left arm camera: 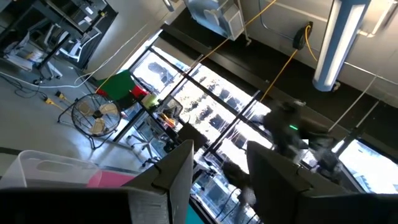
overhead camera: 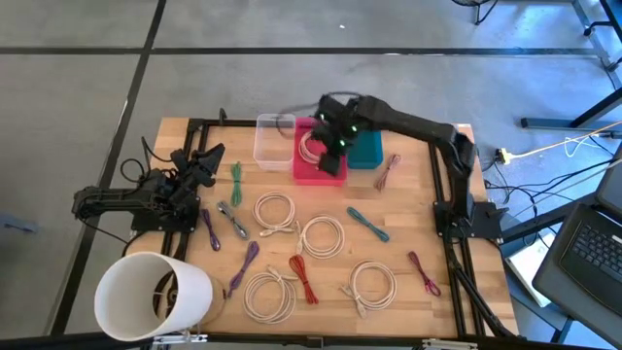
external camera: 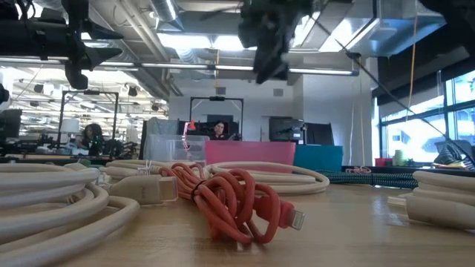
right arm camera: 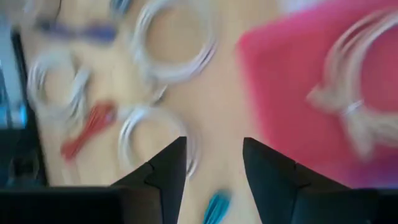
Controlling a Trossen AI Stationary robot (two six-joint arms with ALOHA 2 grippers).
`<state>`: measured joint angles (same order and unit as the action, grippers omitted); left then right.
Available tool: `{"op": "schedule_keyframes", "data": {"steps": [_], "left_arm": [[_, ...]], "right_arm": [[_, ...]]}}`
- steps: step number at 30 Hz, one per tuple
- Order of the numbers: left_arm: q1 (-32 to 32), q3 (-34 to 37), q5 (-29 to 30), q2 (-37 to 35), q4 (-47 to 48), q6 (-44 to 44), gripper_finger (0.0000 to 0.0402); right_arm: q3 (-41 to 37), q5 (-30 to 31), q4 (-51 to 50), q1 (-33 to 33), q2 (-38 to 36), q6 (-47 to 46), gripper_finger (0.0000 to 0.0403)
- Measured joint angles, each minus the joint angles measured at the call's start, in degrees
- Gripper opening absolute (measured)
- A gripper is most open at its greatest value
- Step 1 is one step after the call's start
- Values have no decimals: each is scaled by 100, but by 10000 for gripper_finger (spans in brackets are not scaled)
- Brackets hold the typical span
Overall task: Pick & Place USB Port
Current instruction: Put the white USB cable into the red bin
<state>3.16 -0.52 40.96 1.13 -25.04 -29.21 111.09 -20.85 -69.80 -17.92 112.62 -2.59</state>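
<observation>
Pink plastic marks the middle bin (overhead camera: 313, 163) of three at the table's far edge, with a clear bin (overhead camera: 273, 141) on its left and a teal bin (overhead camera: 365, 152) on its right. A coiled white cable (overhead camera: 313, 147) lies inside the pink bin. The right gripper (overhead camera: 335, 136) hangs above that bin, its fingers (right arm camera: 166, 167) spread apart with nothing between them (the right wrist view shows only the wooden table (overhead camera: 408, 219) and loose cables through the gap).

The left gripper (overhead camera: 207, 163) waits at the table's left edge, raised and tilted toward the room; its fingers (left arm camera: 177, 171) are parted and hold nothing.

More coiled white cables (overhead camera: 322, 236) lie spread across the middle and near part of the table. Among them sit a red cable (overhead camera: 303, 278), a teal cable (overhead camera: 369, 224), a green cable (overhead camera: 236, 181) and several purple cables (overhead camera: 242, 266). A white cylindrical bucket (overhead camera: 154, 294) lies on its side at the near left corner. In the low view the red cable is nearest the camera, bundled, between thick white coils.
</observation>
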Motion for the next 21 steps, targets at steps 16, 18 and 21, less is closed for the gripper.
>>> {"op": "schedule_keyframes", "data": {"steps": [16,18,21], "left_arm": [[0,-2,-1,0,0,-2,143],[0,-2,-1,-1,0,-1,143],[0,-2,-1,0,0,0,143]], "right_arm": [[-1281,2082,1084,2209,21,-1203,159],[-1616,2088,1408,2213,20,-1303,159],[-2095,2110,1818,2199,22,-1360,159]]}}
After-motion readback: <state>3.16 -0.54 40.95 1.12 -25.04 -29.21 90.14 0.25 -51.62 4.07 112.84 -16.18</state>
